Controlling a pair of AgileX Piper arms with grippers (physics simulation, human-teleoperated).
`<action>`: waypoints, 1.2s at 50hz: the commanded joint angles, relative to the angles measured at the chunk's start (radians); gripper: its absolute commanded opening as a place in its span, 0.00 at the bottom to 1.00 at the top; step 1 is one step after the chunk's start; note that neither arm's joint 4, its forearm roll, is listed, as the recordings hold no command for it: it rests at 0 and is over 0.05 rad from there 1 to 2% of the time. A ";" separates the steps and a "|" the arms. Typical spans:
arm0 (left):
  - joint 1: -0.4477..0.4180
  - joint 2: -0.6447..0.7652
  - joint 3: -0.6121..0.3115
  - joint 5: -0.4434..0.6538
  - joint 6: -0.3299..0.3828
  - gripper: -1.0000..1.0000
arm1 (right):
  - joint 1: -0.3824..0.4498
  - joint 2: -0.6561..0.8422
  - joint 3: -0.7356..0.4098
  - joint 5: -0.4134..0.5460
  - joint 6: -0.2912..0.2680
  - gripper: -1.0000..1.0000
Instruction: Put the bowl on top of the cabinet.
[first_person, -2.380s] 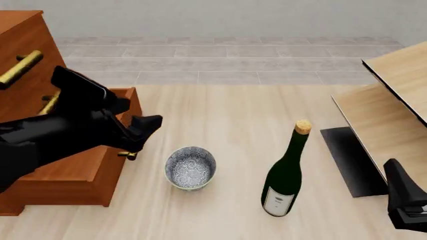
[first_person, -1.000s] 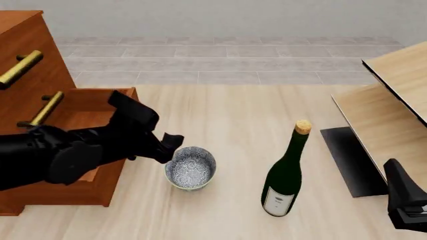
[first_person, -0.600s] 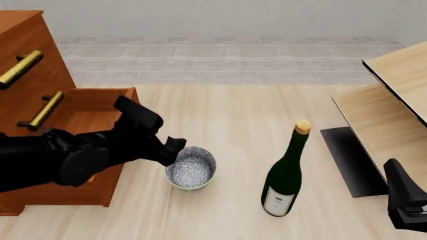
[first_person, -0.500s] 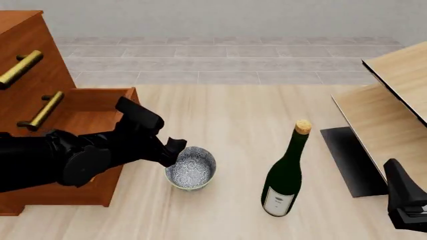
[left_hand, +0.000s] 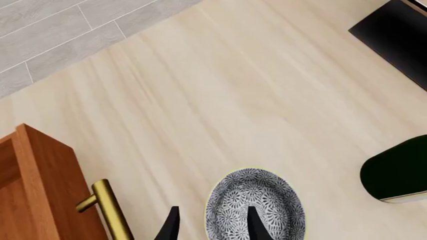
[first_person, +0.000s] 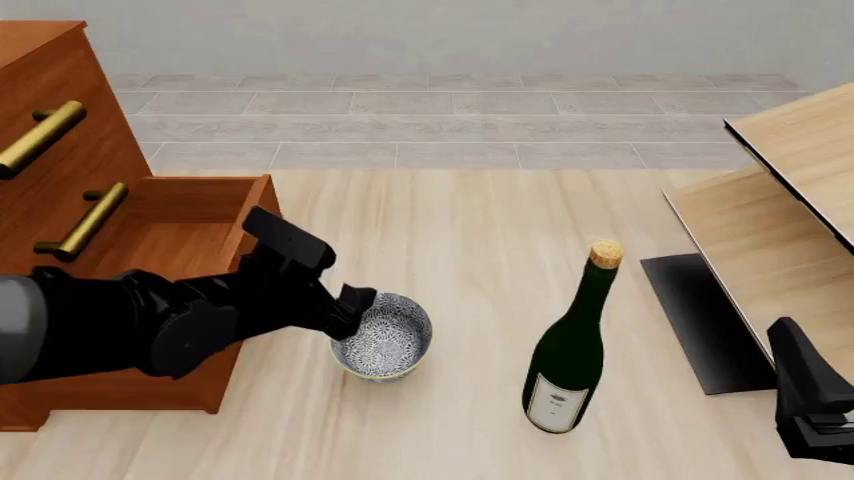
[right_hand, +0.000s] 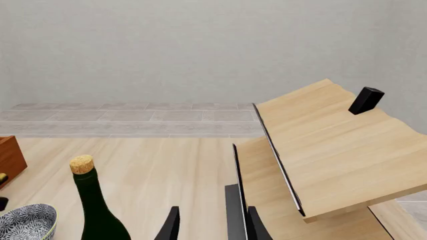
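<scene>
The bowl (first_person: 384, 336) stands upright on the table in front of the cabinet's open bottom drawer (first_person: 167, 225); its speckled blue-white inside shows. My left gripper (first_person: 351, 309) is at the bowl's left rim. In the left wrist view the left gripper (left_hand: 212, 228) is open and straddles the rim of the bowl (left_hand: 260, 200), one finger over the inside and one outside. The reddish-brown cabinet (first_person: 83, 135) rises at the far left. My right gripper (first_person: 813, 408) sits low at the right edge. The right wrist view shows the right gripper (right_hand: 213, 227) open and holding nothing.
A dark green wine bottle (first_person: 571, 355) with a cork stands right of the bowl. Pale light-wood furniture (first_person: 787, 205) with a black panel (first_person: 705, 320) fills the right side. Brass handles (first_person: 83, 222) stick out from the cabinet's drawers.
My left arm has swung from the open drawer down and to the right, and its open fingers have come down over the bowl's left rim. The right arm, bowl and bottle have not moved.
</scene>
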 joint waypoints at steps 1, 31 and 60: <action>-0.007 0.018 0.008 -0.026 0.003 1.00 | 0.000 0.000 0.000 0.000 0.000 1.00; 0.012 0.110 -0.007 -0.065 0.009 1.00 | 0.000 0.000 0.000 0.000 0.000 1.00; 0.022 0.168 -0.005 -0.102 0.022 1.00 | 0.000 0.000 0.000 0.000 0.000 1.00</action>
